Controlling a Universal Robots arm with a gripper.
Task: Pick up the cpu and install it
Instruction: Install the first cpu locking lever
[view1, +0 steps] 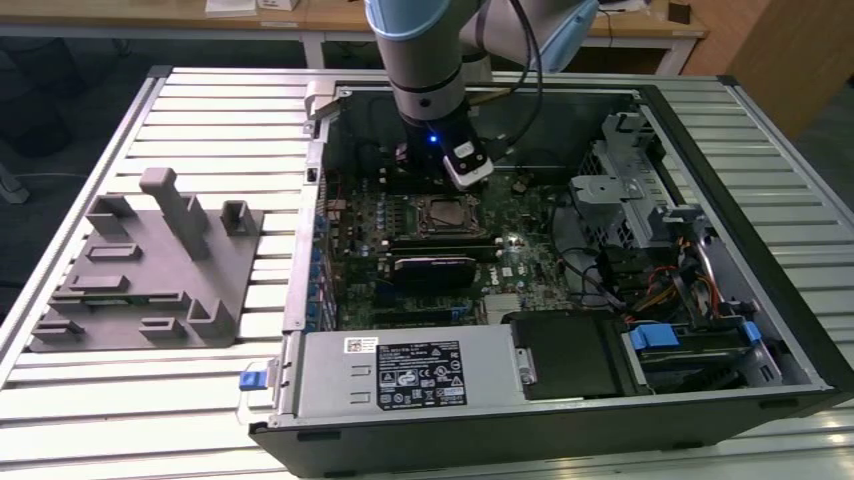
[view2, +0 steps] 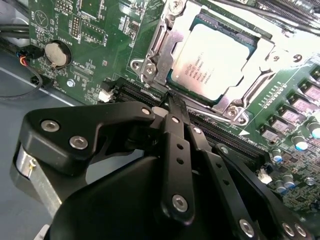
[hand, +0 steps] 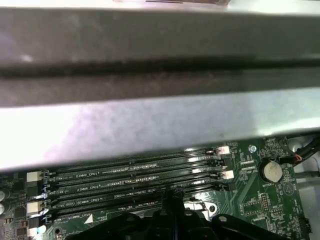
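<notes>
Our gripper (view2: 172, 102) hangs low over the motherboard (view2: 100, 30), its black fingers (view2: 176, 130) drawn together into one narrow tip in the second wrist view, with nothing between them that we can see; we read the jaws as closed and empty. That tip sits just beside the edge of the socket (view2: 150, 60), over the first of the long memory slots (view2: 225, 132), and we cannot tell whether it touches the board.

The cpu (view2: 220, 62) lies flat inside the socket, its pale silver top facing up and framed by the metal bracket around it. It is apart from the fingertips, close beyond them.

In the first wrist view we see the dark tip of the gripper (hand: 172, 197) above the row of parallel memory slots (hand: 130, 180), a round coin battery (hand: 272, 171) off to one side on the green board, and a broad grey metal wall of the case (hand: 150, 125) beyond.

In the exterior view the arm (view1: 427, 60) reaches down into the open computer case (view1: 747, 300), the gripper (view1: 447, 190) hidden low behind the wrist, just above the socket (view1: 443, 212). On the slatted table (view1: 160, 400), towards the exterior view's left, stands the grey fixture block (view1: 147, 265), well apart from the case
</notes>
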